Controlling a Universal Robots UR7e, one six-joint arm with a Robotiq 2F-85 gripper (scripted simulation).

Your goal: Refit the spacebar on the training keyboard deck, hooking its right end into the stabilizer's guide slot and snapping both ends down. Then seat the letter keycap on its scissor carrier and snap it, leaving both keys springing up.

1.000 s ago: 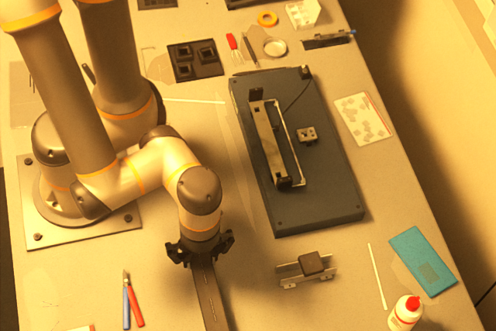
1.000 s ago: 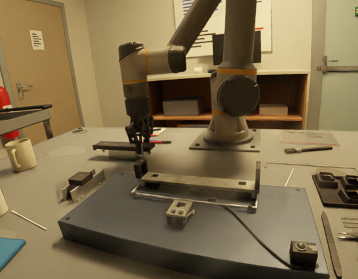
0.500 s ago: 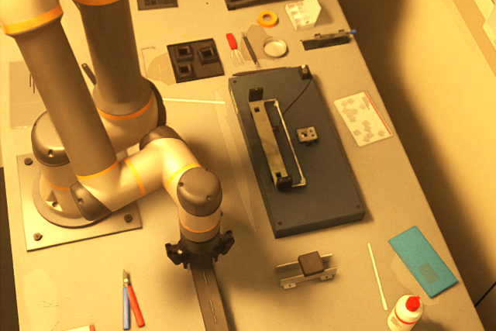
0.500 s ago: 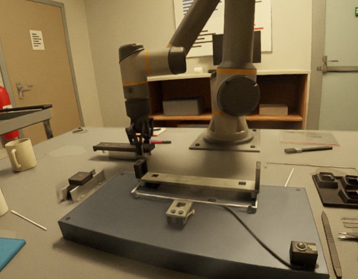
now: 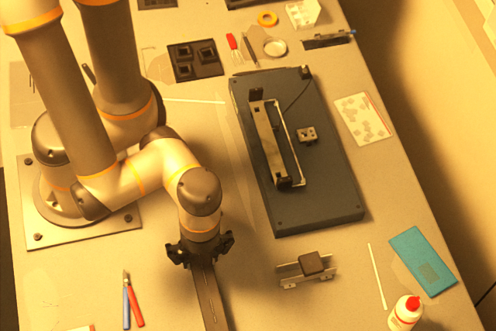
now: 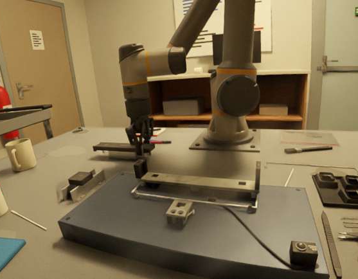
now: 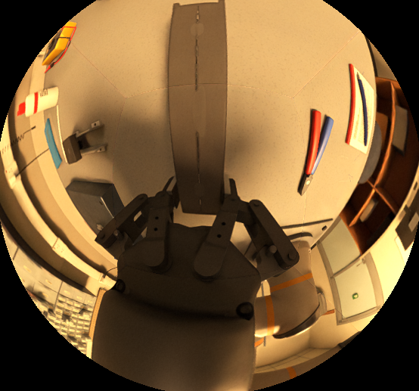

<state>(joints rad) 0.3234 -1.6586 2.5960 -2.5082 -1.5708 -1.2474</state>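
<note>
The blue keyboard deck (image 5: pixel 294 147) lies mid-table. It carries the long spacebar mount with its stabilizer wire (image 5: pixel 274 139) and the small scissor carrier (image 5: pixel 307 135). The dark spacebar (image 5: pixel 209 295) is off the deck, near the table's front-left. In the wrist camera my gripper (image 7: pixel 200 202) has its fingers closed on the two long sides of the spacebar (image 7: pixel 198 101), at one end. The spacebar (image 6: pixel 120 147) is level, just above a pale rest. The letter keycap (image 5: pixel 311 262) sits on a metal bracket in front of the deck.
Behind the deck lie a keycap tray (image 5: pixel 195 59), a red puller (image 5: pixel 231 42), a dish and tape roll. Red and blue cutters (image 5: pixel 131 305) lie left of the spacebar. A glue bottle (image 5: pixel 405 312), teal cloth (image 5: pixel 422 261) and white stick (image 5: pixel 377 275) are at the front right.
</note>
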